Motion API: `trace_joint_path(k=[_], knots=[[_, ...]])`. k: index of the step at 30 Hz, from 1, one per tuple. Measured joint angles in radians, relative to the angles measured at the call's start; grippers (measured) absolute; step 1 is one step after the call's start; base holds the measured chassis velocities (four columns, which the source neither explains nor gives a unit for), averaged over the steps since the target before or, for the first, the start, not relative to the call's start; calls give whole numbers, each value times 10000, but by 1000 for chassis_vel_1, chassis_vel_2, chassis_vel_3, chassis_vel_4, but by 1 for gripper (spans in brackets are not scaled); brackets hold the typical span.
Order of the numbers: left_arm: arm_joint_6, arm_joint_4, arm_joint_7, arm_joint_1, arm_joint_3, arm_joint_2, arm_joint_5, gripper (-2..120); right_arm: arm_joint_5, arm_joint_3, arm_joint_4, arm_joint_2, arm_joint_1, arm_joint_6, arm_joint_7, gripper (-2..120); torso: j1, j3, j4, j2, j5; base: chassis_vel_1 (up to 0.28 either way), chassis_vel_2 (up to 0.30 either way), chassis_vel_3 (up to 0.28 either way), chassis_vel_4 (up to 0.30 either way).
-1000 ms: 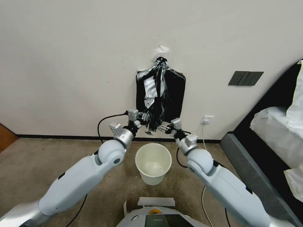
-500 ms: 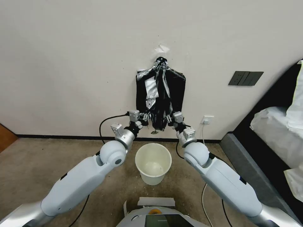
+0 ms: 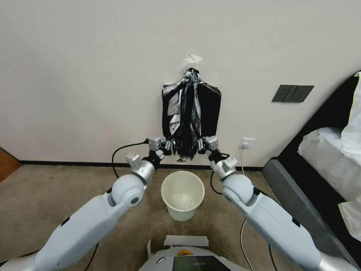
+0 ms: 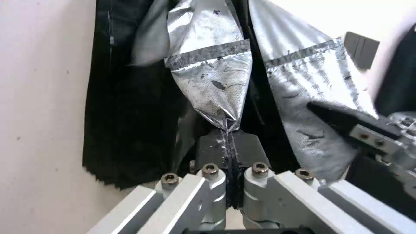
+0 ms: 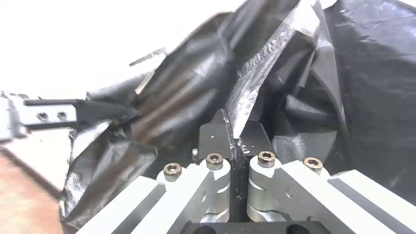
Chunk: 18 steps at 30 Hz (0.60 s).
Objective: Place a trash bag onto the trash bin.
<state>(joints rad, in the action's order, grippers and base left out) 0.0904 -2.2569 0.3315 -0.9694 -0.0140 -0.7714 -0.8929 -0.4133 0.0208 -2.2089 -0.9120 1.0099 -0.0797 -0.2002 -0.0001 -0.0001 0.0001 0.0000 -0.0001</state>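
Observation:
A glossy black trash bag (image 3: 188, 113) hangs from a hook on the wall, in front of a flat stack of black bags (image 3: 211, 109). My left gripper (image 3: 168, 146) is shut on the bag's lower left edge, and my right gripper (image 3: 202, 145) is shut on its lower right edge. In the left wrist view the film of the trash bag (image 4: 212, 81) is pinched between the closed fingers of the left gripper (image 4: 227, 136). The right wrist view shows the right gripper (image 5: 232, 130) clamped on a silvery fold of the trash bag (image 5: 255, 74). The cream-white trash bin (image 3: 182, 194) stands on the floor below.
A wall switch plate (image 3: 292, 93) and a socket (image 3: 246, 143) sit to the right. A dark bed frame (image 3: 301, 203) with white bedding (image 3: 331, 158) runs along the right side. Black cables (image 3: 126, 145) trail from both wrists. Carpet lies open to the left.
The right gripper has risen slightly and the left one has sunk slightly, and they have moved apart, the left one leftwards, spreading the bag's lower edge. The right gripper, earlier lower and further out, now holds the bag.

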Motion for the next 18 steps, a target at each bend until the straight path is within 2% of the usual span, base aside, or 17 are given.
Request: trace_joint_path(k=[2, 4, 7, 18], knots=[[-2, -46, -11, -111, -63, 11, 40, 0, 0, 66, -85, 4, 111, 2, 33, 0, 0, 0, -1, 0, 0, 0, 0, 0, 0], [-28, -357, -63, -889, -481, 109, 258, 0, -21, 459, -583, 80, 802, 5, 117, 0, 0, 0, 0, 0, 0, 0, 0, 0, 0], [-99, -529, -98, -1288, -744, 150, 354, 0, -69, 700, -931, 128, 1298, 5, 122, 0, -1, 0, 0, 0, 1, 0, 0, 0, 0], [-186, -838, -123, -1851, -1213, 54, 582, 0, -133, 1003, -1504, 92, 2469, 25, 130, 0, 0, 0, -1, 0, 0, 0, 0, 0, 0]])
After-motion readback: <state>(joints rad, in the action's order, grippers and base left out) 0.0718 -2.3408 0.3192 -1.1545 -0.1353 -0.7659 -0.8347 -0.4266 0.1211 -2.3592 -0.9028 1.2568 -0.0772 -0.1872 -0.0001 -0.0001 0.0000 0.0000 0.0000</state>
